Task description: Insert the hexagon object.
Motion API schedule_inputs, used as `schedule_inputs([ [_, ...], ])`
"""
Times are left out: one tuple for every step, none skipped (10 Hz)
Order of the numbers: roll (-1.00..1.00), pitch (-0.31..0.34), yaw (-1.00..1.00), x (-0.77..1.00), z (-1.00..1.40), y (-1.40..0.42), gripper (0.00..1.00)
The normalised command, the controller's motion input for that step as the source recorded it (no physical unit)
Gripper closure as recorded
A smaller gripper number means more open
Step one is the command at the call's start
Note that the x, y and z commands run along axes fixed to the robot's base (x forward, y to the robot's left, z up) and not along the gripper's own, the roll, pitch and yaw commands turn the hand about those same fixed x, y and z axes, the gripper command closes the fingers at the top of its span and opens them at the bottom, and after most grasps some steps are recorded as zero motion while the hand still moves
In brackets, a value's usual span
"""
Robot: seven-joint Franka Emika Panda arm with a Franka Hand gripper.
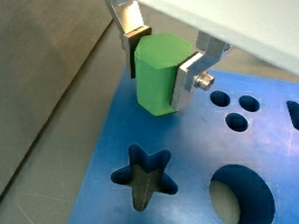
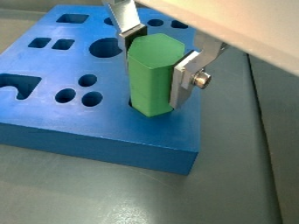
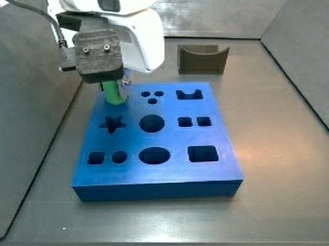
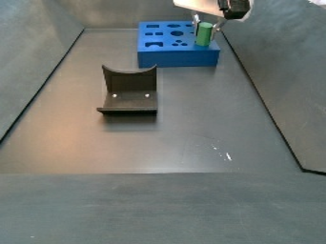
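**Green peg stands up straight at the corner of the blue block**

The gripper (image 2: pixel 156 58) is up over one corner of the blue block (image 2: pixel 70 131). Its two silver fingers (image 2: pixel 184 77) are squeezed against the sides of the hexagon object (image 2: pixel 152 77), so it is holding the peg.

The peg is long and green. Its long way points up and down, like a pencil standing on its tip. The top end is between the fingers and the bottom end is down at the block. In both wrist views the bottom of the peg (image 1: pixel 156 83) looks like it goes a little way into the block's top, near the edge. I cannot see the hole under it, because the peg hides it.

In a side view the peg (image 3: pixel 113 94) sits just behind the star-shaped hole (image 3: pixel 112 125) and beside three small round holes (image 3: pixel 152 95). A dark curved block (image 3: pixel 201 59) sits well apart on the floor and is not in the way.

I think the peg now has to go straight down. It looks upright, not leaning. If it tips even a bit, its flat sides might catch on the hole's edges.
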Motion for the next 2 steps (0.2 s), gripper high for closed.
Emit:
schedule_inputs([
  [-0.05, 0.0, -0.02, 0.01, -0.03, 0.0, 1.0],
  [0.02, 0.0, 0.0, 0.0, 0.0, -0.01, 1.0],
])
